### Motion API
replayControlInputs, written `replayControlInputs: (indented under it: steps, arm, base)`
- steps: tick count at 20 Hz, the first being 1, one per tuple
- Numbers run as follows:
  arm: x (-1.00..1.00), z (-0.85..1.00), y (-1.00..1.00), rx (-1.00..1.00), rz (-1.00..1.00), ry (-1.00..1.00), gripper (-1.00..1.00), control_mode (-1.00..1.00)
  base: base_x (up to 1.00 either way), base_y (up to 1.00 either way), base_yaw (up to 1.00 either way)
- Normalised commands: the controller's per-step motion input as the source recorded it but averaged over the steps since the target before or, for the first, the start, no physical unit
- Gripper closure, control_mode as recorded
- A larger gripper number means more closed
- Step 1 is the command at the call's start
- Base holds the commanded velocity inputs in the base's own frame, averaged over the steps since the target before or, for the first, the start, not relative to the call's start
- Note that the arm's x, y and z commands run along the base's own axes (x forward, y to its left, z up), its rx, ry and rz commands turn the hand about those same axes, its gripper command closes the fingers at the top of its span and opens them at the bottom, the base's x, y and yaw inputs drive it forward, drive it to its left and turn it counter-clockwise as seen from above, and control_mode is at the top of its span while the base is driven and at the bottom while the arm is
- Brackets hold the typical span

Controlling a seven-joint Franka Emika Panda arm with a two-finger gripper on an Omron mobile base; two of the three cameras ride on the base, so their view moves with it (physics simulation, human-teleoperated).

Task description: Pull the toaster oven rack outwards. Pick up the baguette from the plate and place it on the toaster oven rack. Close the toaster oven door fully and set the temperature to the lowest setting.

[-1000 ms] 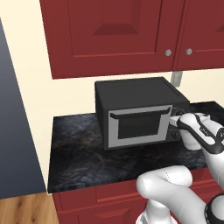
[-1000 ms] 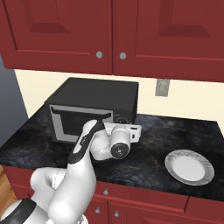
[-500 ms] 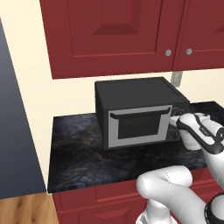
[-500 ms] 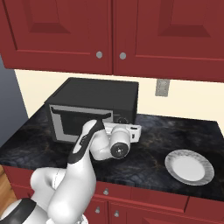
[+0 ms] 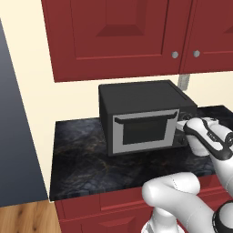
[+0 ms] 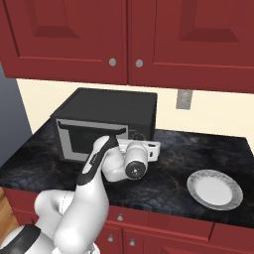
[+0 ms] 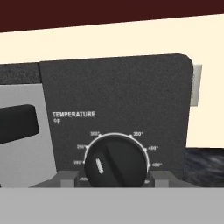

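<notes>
The gripper point(image 7: 114, 180) is sitting half-closed around the temperature knob point(image 7: 116, 162) of the toaster oven point(image 5: 145, 116), one fingertip either side; contact is unclear. It should be pinching squarely, then turning toward the lowest mark without slipping.

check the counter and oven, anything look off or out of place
Nothing stands out. The toaster oven sits square on the counter with the toaster oven door shut flush. The plate lies flat and bare to the right. The gripper sits at the temperature knob, a finger either side.
</notes>
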Motion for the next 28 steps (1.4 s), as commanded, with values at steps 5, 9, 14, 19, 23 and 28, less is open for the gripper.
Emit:
replayControlInputs:
  steps: [5,9,14,19,23,28]
  arm:
    - [0.0,0.0,0.0,0.0,0.0,0.0,1.0,-1.0]
    - [0.0,0.0,0.0,0.0,0.0,0.0,1.0,-1.0]
    - [0.0,0.0,0.0,-0.01,0.0,-0.04,1.0,-1.0]
    - [0.0,0.0,0.0,-0.05,0.0,0.0,1.0,-1.0]
    - [0.0,0.0,0.0,-0.02,0.0,0.0,1.0,-1.0]
    - [0.01,-0.01,-0.02,-0.01,0.0,0.0,1.0,-1.0]
  base:
    - [0.0,0.0,0.0]
    - [0.0,0.0,0.0]
    - [0.0,0.0,0.0]
    - [0.0,0.0,0.0]
    - [0.0,0.0,0.0]
    - [0.0,0.0,0.0]
